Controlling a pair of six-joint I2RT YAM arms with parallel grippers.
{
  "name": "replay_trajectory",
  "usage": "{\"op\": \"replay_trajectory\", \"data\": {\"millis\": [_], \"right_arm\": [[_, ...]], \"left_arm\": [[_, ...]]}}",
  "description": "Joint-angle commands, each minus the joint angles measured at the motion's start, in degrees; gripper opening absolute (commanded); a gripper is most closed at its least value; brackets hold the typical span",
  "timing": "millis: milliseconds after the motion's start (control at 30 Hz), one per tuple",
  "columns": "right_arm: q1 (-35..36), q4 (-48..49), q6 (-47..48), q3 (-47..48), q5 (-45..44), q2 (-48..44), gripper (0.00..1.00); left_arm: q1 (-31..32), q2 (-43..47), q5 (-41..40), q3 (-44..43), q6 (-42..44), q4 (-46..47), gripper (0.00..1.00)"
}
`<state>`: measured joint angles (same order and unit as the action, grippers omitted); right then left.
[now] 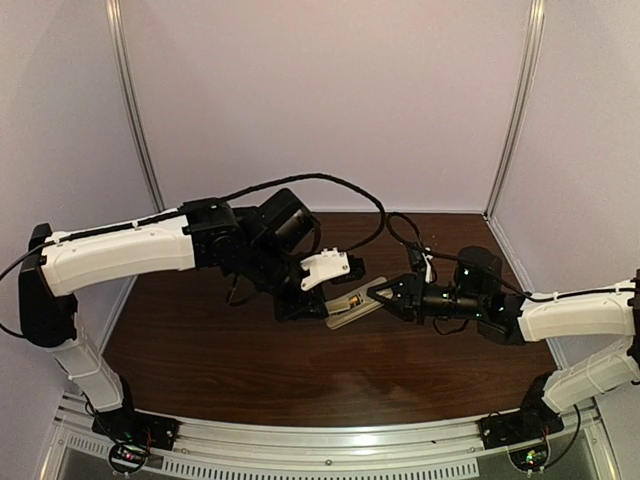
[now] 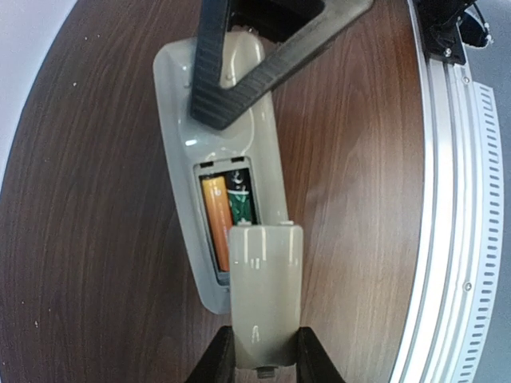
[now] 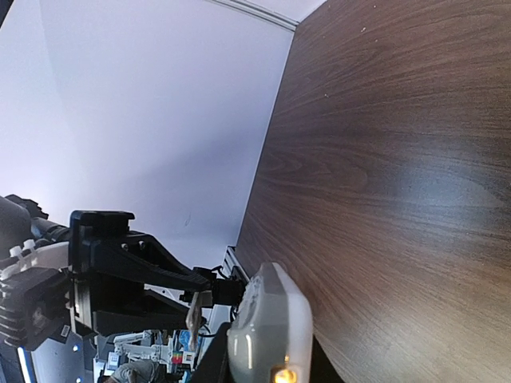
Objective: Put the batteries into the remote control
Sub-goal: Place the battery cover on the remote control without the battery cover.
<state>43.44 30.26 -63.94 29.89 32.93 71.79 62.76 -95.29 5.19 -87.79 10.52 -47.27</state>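
Tabletop (image 1: 200,350) of dark wood lies under both arms. At left, the left end effector (image 2: 265,359) is clamped on a beige battery cover (image 2: 265,295), which overlaps one end of the open compartment (image 2: 227,219) in the remote control (image 2: 180,159). Inside it, the orange battery (image 2: 214,223) lies beside the dark battery (image 2: 241,203). At right, the right end effector (image 1: 380,295) is closed tight on the remote control's other end.

Dark wood-grain table (image 1: 200,350) enclosed by pale lilac walls (image 1: 320,100), with slim metal posts (image 1: 134,100) at the far corners and a ribbed aluminium rail (image 1: 330,440) along its near edge
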Motion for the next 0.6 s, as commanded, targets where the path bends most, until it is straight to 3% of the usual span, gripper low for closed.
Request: {"op": "replay_trajectory", "data": {"millis": [0, 567], "right_arm": [[1.56, 6.02, -3.6, -2.51, -3.64, -0.3, 0.0], [4.87, 13.04, -7.26, -5.01, -6.79, 2.68, 0.0]], "left_arm": [[-0.07, -2.57, -1.64, -2.44, -1.01, -3.03, 0.18], [-0.09, -6.72, -2.28, -4.98, -1.64, -4.06, 0.19]]}}
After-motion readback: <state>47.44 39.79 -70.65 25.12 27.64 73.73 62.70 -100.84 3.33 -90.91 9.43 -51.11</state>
